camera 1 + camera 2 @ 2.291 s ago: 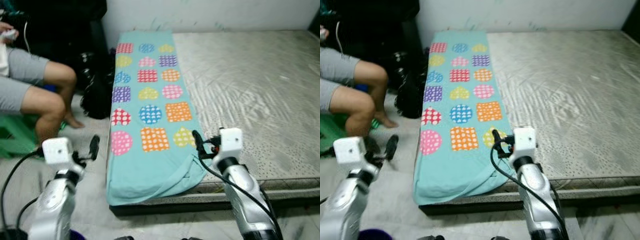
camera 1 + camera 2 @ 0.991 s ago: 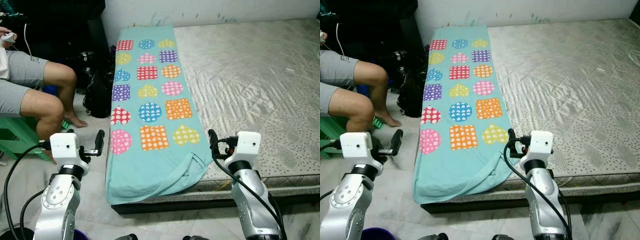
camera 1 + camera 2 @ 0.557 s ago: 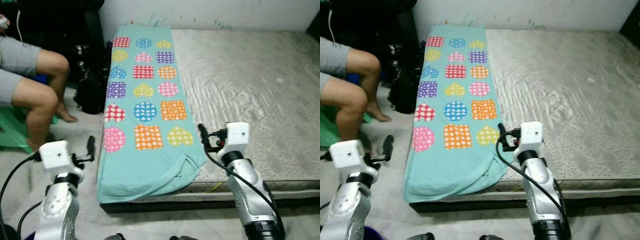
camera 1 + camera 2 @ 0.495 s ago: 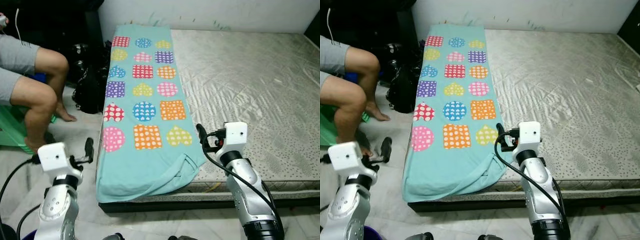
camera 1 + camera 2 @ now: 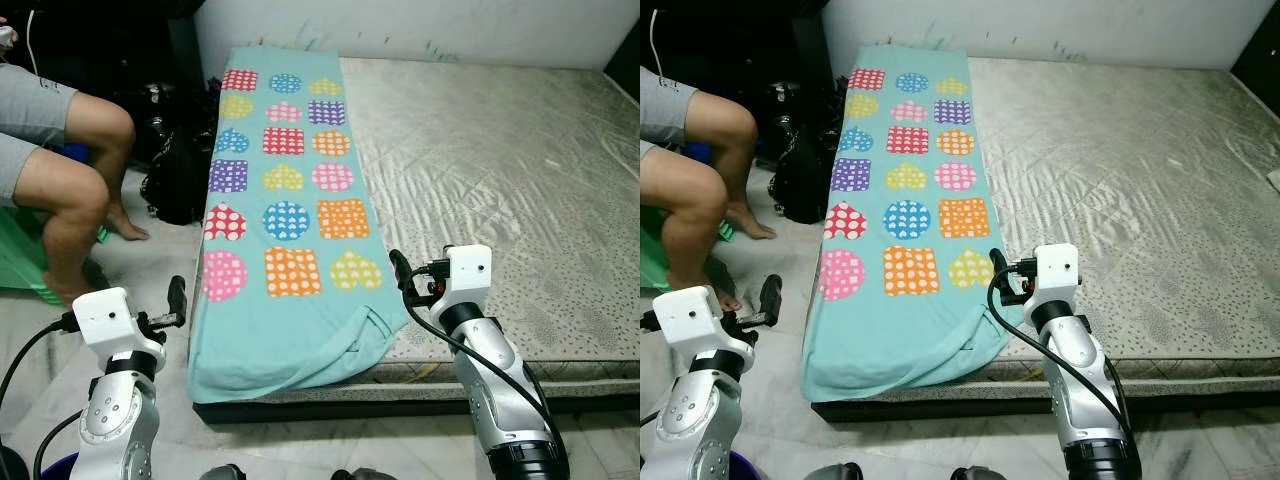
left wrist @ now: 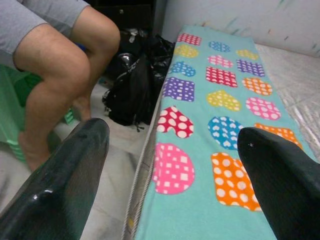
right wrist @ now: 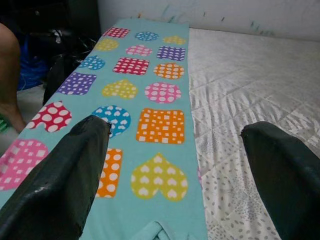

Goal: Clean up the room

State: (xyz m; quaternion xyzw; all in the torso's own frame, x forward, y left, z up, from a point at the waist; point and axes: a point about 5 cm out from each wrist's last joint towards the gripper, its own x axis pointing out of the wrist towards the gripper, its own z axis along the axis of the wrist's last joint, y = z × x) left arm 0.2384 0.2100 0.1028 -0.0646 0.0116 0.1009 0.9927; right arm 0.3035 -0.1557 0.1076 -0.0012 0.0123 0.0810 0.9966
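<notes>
- blanket (image 5: 285, 220): teal with coloured dotted shapes, folded into a long strip along the left edge of the mattress (image 5: 500, 170); near end rumpled, a loose fold hanging over the front edge
- right hand (image 5: 398, 270): raised just beside the blanket's near right corner, over the mattress edge; fingers wide open in the wrist view, empty
- left hand (image 5: 177, 298): raised over the floor (image 5: 150, 260), left of the blanket's near end, apart from it; fingers wide open, empty
- person's legs (image 5: 70, 160) and black bags (image 5: 178, 170) on the floor close to the bed's left side
- risk: grabbing only the loose fold would drag the strip off the bed or unfold it
- risk: left arm swinging wide could hit the legs or snag the bags
- risk: uneven two-hand pull bunches the blanket
</notes>
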